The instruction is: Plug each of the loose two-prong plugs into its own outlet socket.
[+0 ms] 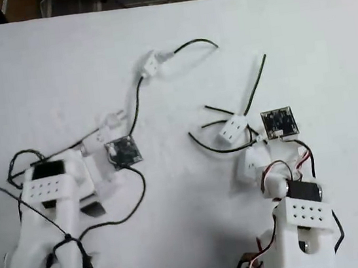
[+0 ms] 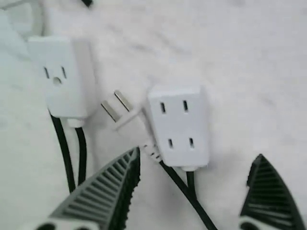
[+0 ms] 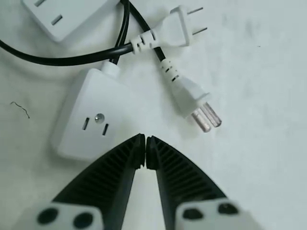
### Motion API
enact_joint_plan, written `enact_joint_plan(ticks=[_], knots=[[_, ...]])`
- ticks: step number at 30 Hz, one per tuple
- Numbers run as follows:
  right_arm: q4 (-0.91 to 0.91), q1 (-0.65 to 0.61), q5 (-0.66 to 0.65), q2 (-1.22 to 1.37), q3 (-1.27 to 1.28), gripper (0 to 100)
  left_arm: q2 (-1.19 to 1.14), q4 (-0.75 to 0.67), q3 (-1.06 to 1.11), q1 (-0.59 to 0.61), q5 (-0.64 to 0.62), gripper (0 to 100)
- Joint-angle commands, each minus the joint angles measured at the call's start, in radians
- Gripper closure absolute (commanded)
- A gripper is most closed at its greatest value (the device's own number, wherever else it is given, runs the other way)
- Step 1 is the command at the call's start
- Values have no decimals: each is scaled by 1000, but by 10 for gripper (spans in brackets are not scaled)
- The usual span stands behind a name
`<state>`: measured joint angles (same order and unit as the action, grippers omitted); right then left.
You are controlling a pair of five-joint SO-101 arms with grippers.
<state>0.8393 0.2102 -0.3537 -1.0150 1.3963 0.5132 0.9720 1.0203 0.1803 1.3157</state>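
Observation:
My left gripper [image 2: 197,155] is open, its ribbed fingers [image 2: 111,188] either side of a white double outlet block [image 2: 180,125] on a black cord. A white two-prong plug [image 2: 120,109] lies loose against that block, prongs pointing away from it. A second white outlet [image 2: 60,76] lies just beyond the plug. My right gripper [image 3: 145,143] is shut on nothing, tips just to the right of a white outlet [image 3: 91,117]. Two loose plugs lie beside it, one [image 3: 194,98] close to the outlet and one [image 3: 184,26] farther off. In the high view both arms sit low, left [image 1: 47,184] and right [image 1: 301,210].
A white cloth covers the table [image 1: 196,217]. Another outlet [image 1: 150,64] with a black cord lies at the far middle, and one more [image 1: 234,128] beyond the right arm. Black cords [image 1: 137,192] loop between the arms. An outlet corner [image 3: 62,17] lies past the right gripper.

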Motion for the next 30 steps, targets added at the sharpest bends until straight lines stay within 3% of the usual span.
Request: enact_joint_plan(ticks=[1,4,8,20,24,30], knots=[[-16,1,0,-7,-5,974,-10,-52,0,-73,-32,650],[-16,-1,0,-7,-5,974,-12,-54,-6,-102,-74,653],[-16,-2,0,-7,-5,974,-12,-95,-43,-127,-265,653],[-16,-2,0,-7,-5,974,-31,-95,-78,-94,-344,653],[-16,-2,0,-8,2,974,-208,-68,-178,-88,-367,653],[-18,-2,0,-15,5,974,-458,91,-359,-84,-358,653]])
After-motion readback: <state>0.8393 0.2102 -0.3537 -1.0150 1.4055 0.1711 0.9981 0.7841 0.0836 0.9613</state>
